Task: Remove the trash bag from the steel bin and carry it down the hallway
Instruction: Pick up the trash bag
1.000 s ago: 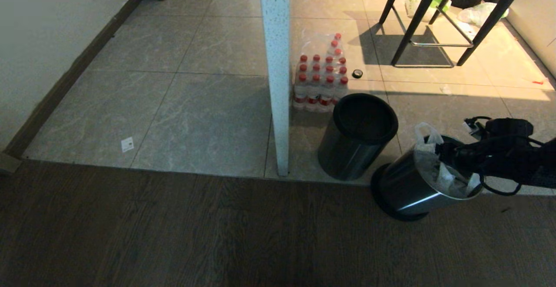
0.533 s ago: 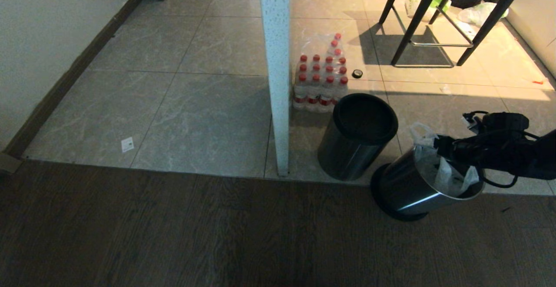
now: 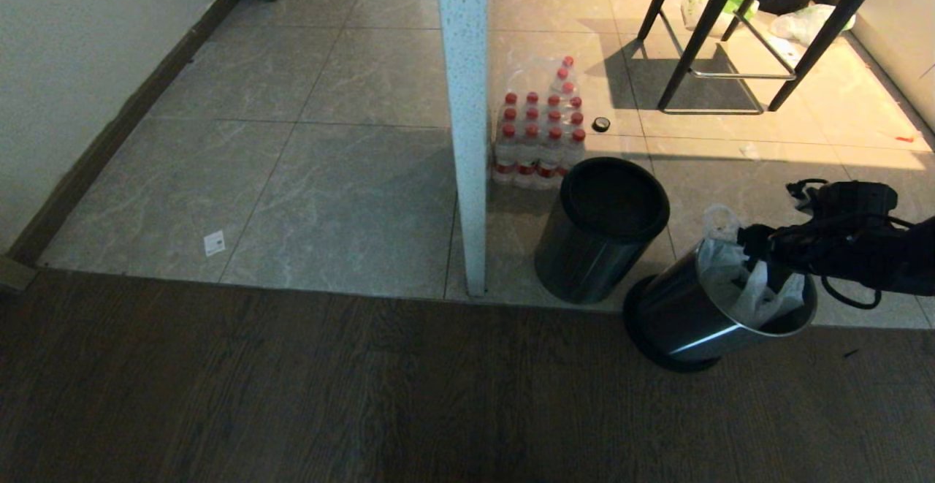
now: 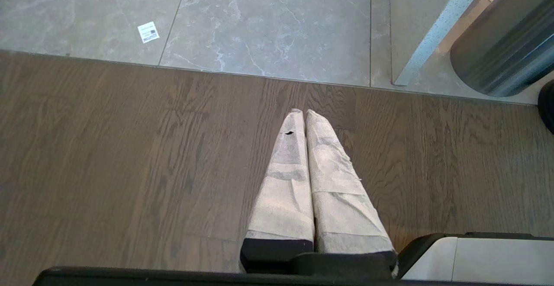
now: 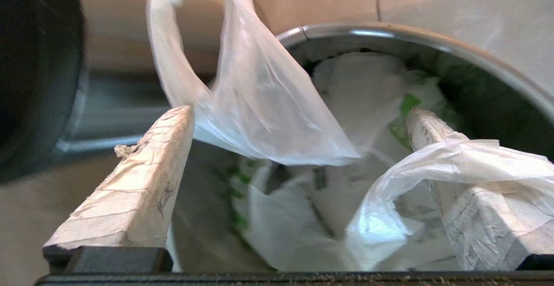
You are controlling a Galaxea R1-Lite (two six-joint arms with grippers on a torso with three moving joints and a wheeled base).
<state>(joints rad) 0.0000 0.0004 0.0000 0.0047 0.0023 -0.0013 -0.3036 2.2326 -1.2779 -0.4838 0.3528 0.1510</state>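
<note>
The trash bag (image 3: 745, 289) sits in the steel bin (image 3: 687, 322) at the frame's lower right, with a second bin (image 3: 595, 238) just left and bottles (image 3: 539, 136) behind that.

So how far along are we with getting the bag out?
Early. Nothing is done: the trash bag sits inside the steel bin. In hand: the right end effector is at the bin's mouth, open, fingers straddling the bag's handles, nothing gripped. Left end effector parked, shut. Left: grip, lift out, carry.
</note>
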